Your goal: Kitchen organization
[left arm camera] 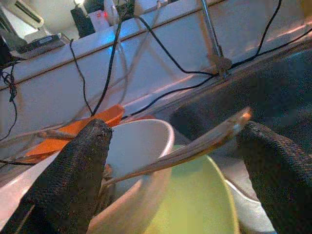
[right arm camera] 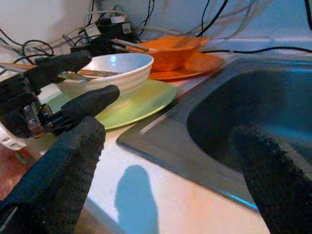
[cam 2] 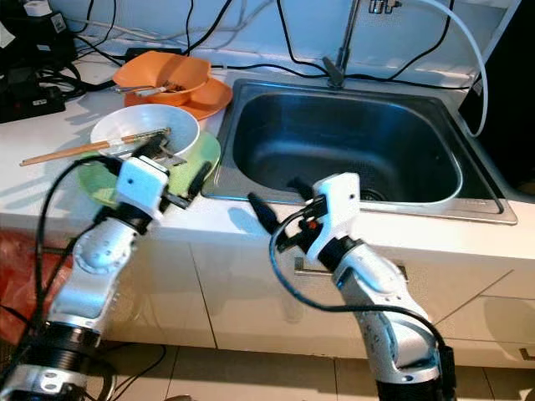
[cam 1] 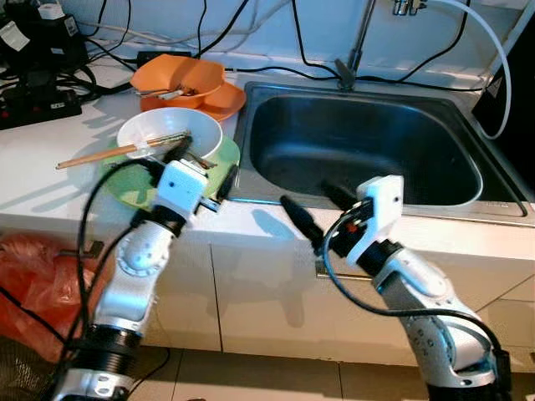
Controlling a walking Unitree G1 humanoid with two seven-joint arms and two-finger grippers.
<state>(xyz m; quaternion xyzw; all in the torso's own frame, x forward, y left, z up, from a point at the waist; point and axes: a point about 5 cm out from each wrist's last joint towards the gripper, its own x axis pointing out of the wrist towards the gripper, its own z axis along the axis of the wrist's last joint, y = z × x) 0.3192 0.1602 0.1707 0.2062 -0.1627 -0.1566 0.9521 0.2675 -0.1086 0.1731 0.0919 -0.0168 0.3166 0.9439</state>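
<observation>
Left claw spread at the dirty bowl, sink waiting to the right

On the bench (cam 1: 50,171), the left claw (cam 1: 205,167) holds nothing, its two black fingers wide apart astride the near rim of the white bowl (cam 1: 167,131), which sits on the green plate (cam 1: 224,154) with chopsticks (cam 1: 100,154) and a spoon (left arm camera: 195,144) resting across it; the orange bowl (cam 1: 180,79) and its plate stand just behind. I judge the step to be grasping the white bowl: best to set one finger inside the rim and one outside, clear of the loose spoon, then close firmly and keep the bowl level so the utensils don't slide out. The right claw (cam 1: 318,209) hovers open and empty over the sink (cam 1: 468,200) front edge.
</observation>
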